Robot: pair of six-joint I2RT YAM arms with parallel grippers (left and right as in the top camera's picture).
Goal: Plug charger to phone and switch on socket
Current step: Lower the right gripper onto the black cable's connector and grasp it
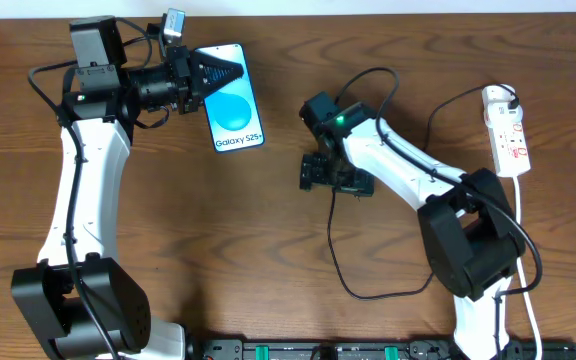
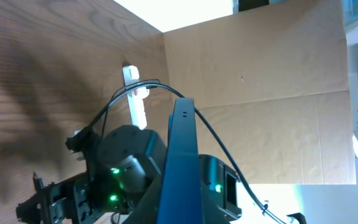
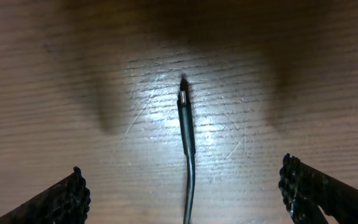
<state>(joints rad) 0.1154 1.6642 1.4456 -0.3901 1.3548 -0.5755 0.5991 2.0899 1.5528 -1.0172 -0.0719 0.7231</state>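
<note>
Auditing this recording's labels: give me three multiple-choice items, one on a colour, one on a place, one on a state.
1. The phone screen is: A red; B blue; C green.
2. The charger tip lies: A in the phone; B on the table; C in mid-air.
3. The right end effector is: A open; B shut on the charger; C shut on the phone.
Key: B, bright blue overhead; B, it rests on bare wood; A, its jaws stand wide apart.
</note>
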